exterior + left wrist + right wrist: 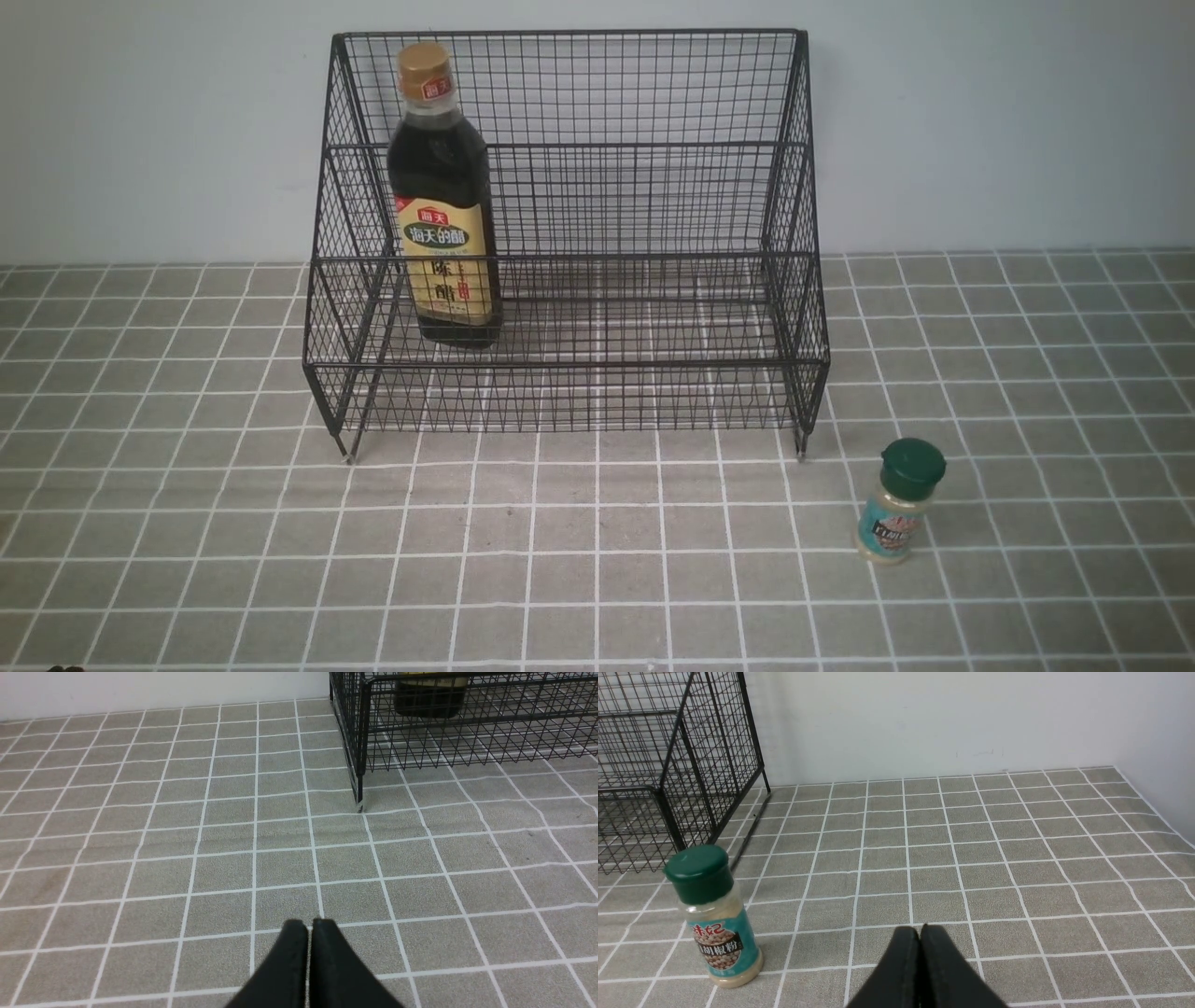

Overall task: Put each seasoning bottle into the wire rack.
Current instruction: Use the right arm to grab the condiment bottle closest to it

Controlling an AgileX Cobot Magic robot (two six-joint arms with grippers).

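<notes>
Our right end effector [920, 932], pressed together empty like the left end effector [309, 926], should open for the shaker [898, 501] near the rack's right front corner; the tall bottle [444, 201] already stands in the rack [569, 34]

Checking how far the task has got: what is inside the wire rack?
Only the tall dark bottle, upright on the floor of the wire rack, toward its left end. The open mesh hides nothing; the rack is otherwise bare. The small shaker stands outside.
</notes>
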